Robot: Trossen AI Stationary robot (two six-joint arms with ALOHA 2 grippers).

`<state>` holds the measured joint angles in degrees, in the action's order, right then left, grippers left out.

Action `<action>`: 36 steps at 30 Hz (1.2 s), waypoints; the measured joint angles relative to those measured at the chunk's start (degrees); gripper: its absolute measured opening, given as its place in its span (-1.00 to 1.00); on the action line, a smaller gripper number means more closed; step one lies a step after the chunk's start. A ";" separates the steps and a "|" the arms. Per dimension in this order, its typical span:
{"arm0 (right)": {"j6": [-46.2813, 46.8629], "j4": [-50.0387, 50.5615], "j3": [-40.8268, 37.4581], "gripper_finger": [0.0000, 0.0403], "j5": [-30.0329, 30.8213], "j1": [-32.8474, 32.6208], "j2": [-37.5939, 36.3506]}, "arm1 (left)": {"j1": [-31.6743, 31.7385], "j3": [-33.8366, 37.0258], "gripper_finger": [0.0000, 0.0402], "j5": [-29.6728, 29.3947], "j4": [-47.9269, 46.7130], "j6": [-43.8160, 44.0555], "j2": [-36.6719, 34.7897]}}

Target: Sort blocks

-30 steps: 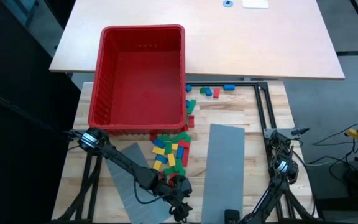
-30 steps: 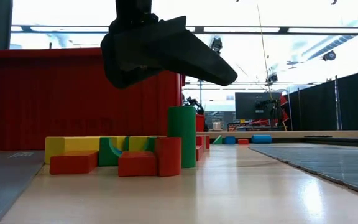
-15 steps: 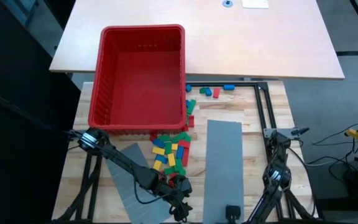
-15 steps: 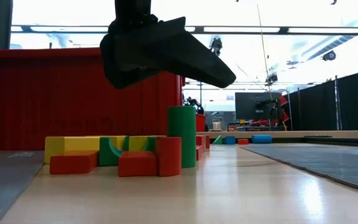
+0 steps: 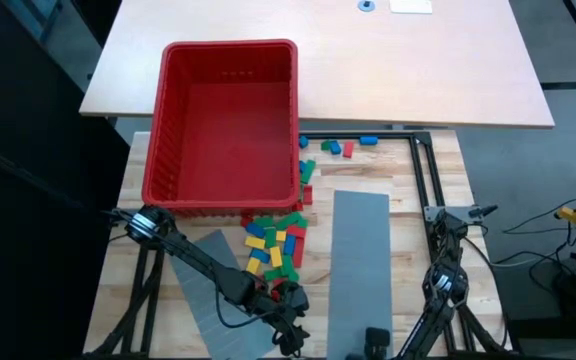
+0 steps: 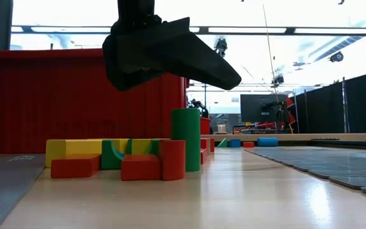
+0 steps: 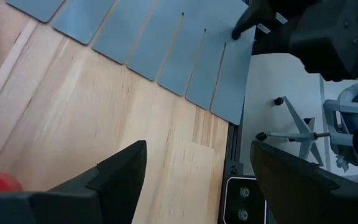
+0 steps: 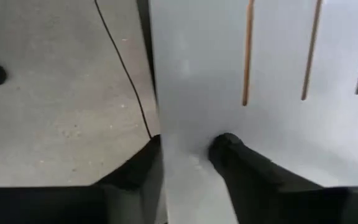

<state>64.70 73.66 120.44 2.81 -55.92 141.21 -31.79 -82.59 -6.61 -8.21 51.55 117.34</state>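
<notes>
I am seeing the blocks (image 5: 276, 245) lying in a loose heap on the wooden table (image 5: 408, 180), just in front of the red bin (image 5: 224, 122), with a few more scattered beside the bin's right front corner (image 5: 343, 147). In the low view the heap is showing a yellow block (image 6: 75, 147), red ones (image 6: 140, 166) and a green cylinder (image 6: 186, 138) standing upright. My left gripper (image 5: 286, 300) is hovering at the near edge of the heap, above the table, and its jaws are standing spread with nothing between them in the left wrist view (image 7: 194, 171). A grey panel (image 5: 213, 290) is lying under the left arm, tilted. A second grey panel (image 5: 358, 265) is lying to the right of the heap, its slots showing in the wrist views. My right gripper (image 5: 373, 340) is sitting at that panel's near edge, and its jaws are pinching the panel edge (image 8: 188, 152), one finger on each side of the sheet.
</notes>
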 joint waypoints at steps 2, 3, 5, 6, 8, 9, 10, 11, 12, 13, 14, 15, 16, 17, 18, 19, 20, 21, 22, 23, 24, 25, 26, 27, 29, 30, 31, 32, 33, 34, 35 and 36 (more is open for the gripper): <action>-0.12 -0.36 0.03 -0.60 -0.28 0.00 -0.07 | 0.00 0.00 0.37 0.00 0.00 -0.02 0.00; -0.15 -0.51 0.04 -0.68 -0.39 0.00 -0.09 | 0.01 0.00 0.37 0.00 -0.01 -0.02 0.00; -0.19 -0.73 0.15 -0.82 -0.78 0.00 -0.09 | 0.01 0.00 0.37 0.00 -0.02 -0.02 0.00; -0.20 -0.90 0.21 -0.89 -0.97 0.00 -0.09 | 0.00 0.00 0.37 -0.01 -0.01 -0.02 0.00; -0.32 -1.02 0.31 -0.97 -1.46 0.03 -0.09 | 0.02 0.00 0.37 -0.02 0.00 -0.02 0.00; -0.29 -1.02 0.39 -0.97 -1.66 0.04 -0.09 | 0.01 0.00 0.37 -0.02 -0.02 -0.02 0.00; -0.25 -0.96 0.48 -0.97 -1.75 0.04 -0.09 | 0.00 0.00 0.37 -0.02 0.00 -0.02 0.00; -0.28 -0.84 0.68 -0.98 -1.75 0.04 -0.08 | 0.02 0.00 0.37 -0.02 0.00 -0.06 0.00; -0.48 -0.65 0.96 -0.99 -1.77 0.04 -0.02 | 0.02 0.00 0.37 -0.02 -0.01 -0.19 0.00; -0.69 -0.45 1.26 -0.99 -1.77 0.04 0.02 | 0.01 0.00 0.37 -0.03 -0.02 -0.24 0.00; -0.69 -0.24 1.60 -0.99 -1.77 0.04 0.04 | 0.02 0.00 0.37 -0.04 -0.01 -0.24 0.00; -0.75 -0.09 1.92 -0.99 -1.77 0.04 0.06 | 0.02 0.00 0.37 -0.04 -0.01 -0.24 0.00; -0.78 0.11 2.29 -0.99 -1.76 0.05 0.07 | 0.02 0.00 0.37 -0.04 0.00 -0.25 0.00; -0.78 0.31 2.69 -1.00 -1.71 0.06 0.07 | 0.00 0.00 0.37 -0.04 0.00 -0.26 0.00; -0.78 0.58 3.21 -1.00 -1.64 0.07 0.07 | 0.02 0.00 0.37 -0.04 -0.02 -0.24 0.00; -0.77 1.05 3.79 -1.00 -1.57 0.04 0.06 | 0.00 0.00 0.37 -0.04 -0.02 -0.24 0.00; -0.78 1.74 4.40 -1.00 -1.52 0.02 0.04 | 0.02 0.00 0.37 -0.06 -0.02 -0.26 0.00; -0.78 2.77 5.15 -1.00 -1.31 -0.03 0.02 | 0.02 0.00 0.37 -0.07 -0.02 -0.26 0.00; -0.78 3.73 6.03 -1.00 -1.19 -0.09 0.02 | 0.02 0.00 0.37 -0.07 -0.01 -0.26 0.00; -0.78 4.59 6.93 -0.99 -1.13 -0.13 0.02 | 0.02 0.00 0.37 -0.07 0.00 -0.26 0.00; -0.80 5.39 7.89 -0.99 -1.09 -0.21 -0.01 | 0.02 0.00 0.37 -0.07 0.00 -0.26 0.00; -0.81 6.44 8.94 -0.99 -0.82 -0.27 -0.07 | 0.02 0.00 0.37 -0.09 0.00 -0.26 0.00; -0.82 7.51 9.95 -0.99 -0.35 -0.31 -0.12 | 0.02 0.00 0.37 -0.09 0.00 -0.26 0.00; -0.75 8.50 10.91 -0.99 0.11 -0.38 -0.20 | 0.02 0.00 0.37 -0.11 0.00 -0.26 0.00; -0.69 10.05 12.64 -0.99 0.44 -0.42 -0.22 | 0.02 0.00 0.37 -0.17 0.00 -0.26 0.00; -0.43 10.59 13.02 -0.99 0.44 -0.42 -0.30 | 0.02 0.00 0.37 -0.21 0.01 -0.26 0.00; 0.35 11.08 13.26 -0.99 0.44 -0.42 -0.31 | 0.01 0.00 0.37 -0.38 0.00 -0.26 0.00; 1.28 11.18 13.27 -0.99 0.46 -0.43 -0.31 | 0.02 0.00 0.37 -0.44 0.01 -0.26 0.00; 2.02 11.07 13.27 -0.99 0.46 -0.48 -0.31 | 0.02 0.00 0.37 -0.44 0.02 -0.27 0.00; 2.45 10.96 13.27 -1.00 0.50 -0.57 -0.31 | 0.02 0.00 0.37 -0.44 0.02 -0.26 0.00; 2.40 10.80 13.27 -1.00 0.66 -0.63 -0.31 | 0.02 0.00 0.37 -0.44 0.02 -0.26 0.00; 1.79 10.36 13.27 -0.98 0.88 -0.74 -0.31 | 0.02 0.00 0.37 -0.44 0.02 -0.26 0.00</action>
<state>66.49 84.01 133.71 3.69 -56.66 140.90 -31.77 -82.59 -7.05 -8.19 51.29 117.34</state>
